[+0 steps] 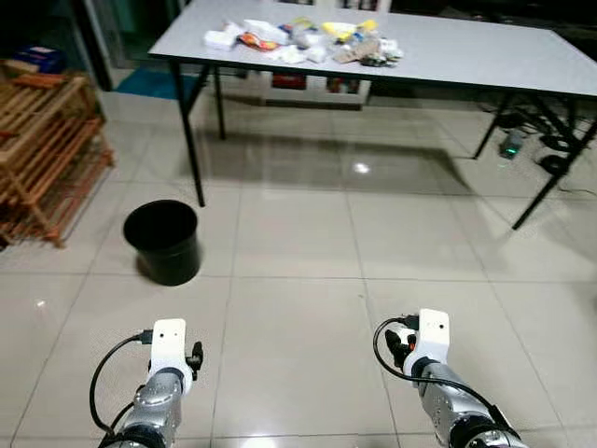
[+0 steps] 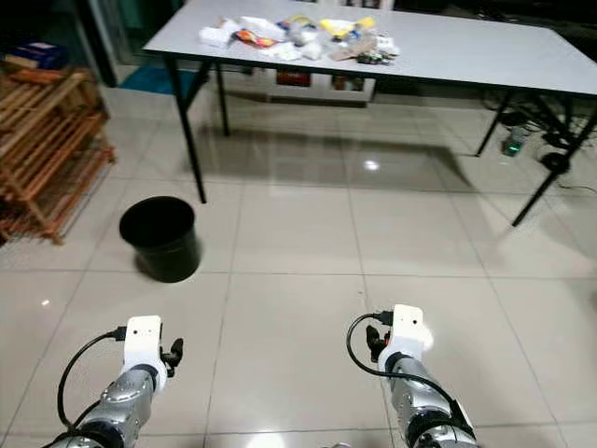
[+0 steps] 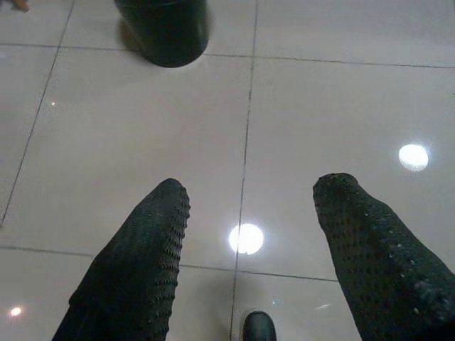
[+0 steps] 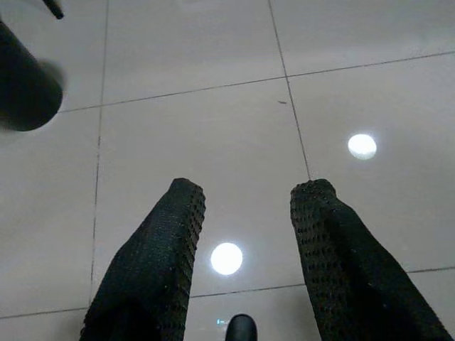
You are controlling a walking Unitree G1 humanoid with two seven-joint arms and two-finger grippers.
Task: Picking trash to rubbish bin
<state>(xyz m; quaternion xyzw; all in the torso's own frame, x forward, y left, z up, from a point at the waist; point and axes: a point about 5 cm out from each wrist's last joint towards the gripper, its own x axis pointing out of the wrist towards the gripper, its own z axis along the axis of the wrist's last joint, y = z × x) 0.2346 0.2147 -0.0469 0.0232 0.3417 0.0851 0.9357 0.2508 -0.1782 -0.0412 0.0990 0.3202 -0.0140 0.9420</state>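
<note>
Standing on pale tiled floor [image 1: 308, 280], both arms held low in front of me. My left gripper [image 3: 245, 213] has its fingers spread, nothing between them, tile beneath; my right gripper [image 4: 245, 206] likewise spread and empty. The trash [image 1: 303, 40] lies in a loose heap on the near left part of a grey table [image 1: 466, 56], well apart from me: white crumpled paper or tissue, an orange wrapper, something yellow, a brownish scrap, some darker bits at the right end of the heap. Individual pieces too small to tell apart properly. The rubbish bin [image 1: 164, 240], black, round and open-topped, stands on the floor to my near left, just beside the table's near-left leg. A wooden rack [image 1: 42, 149] sits further left. My judgement: the pieces should be light and soft, crushable, the wrappers probably slick; a pinch across a crumpled fold or a raised edge ought to hold better than a flat face. Light pieces may skid on the smooth tabletop under a finger, so I would close from both sides at once. Nothing picked yet.
</note>
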